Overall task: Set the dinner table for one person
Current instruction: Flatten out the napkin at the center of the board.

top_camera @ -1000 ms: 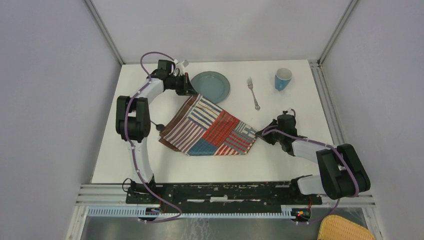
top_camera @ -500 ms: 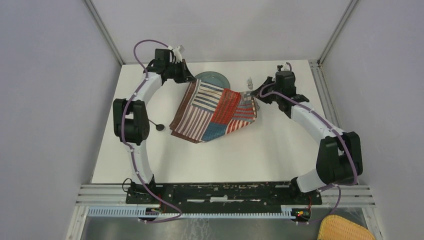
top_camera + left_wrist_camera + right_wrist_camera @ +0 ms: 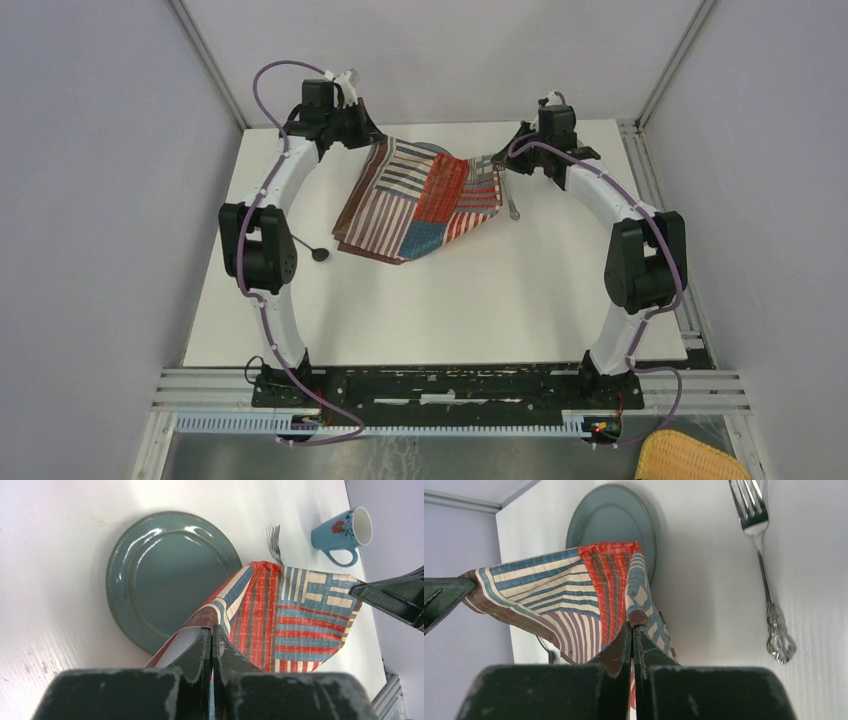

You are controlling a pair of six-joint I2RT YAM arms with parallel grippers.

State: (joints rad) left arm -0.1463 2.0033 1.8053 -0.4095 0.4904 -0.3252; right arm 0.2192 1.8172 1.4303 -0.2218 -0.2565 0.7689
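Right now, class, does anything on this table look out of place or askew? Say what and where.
The striped placemat hangs sagging between the left gripper and right gripper, above the plate, not flat on the dinner table.

**My table: 1 white slab, flat and level**

The table (image 3: 450,300) stretches ahead of me as 1 large white rectangle, smooth and matte, lying flat. Metal rails (image 3: 200,383) edge its near side, and another runs up its right side. Its far edge meets the back wall, and grey walls stand close on both sides.
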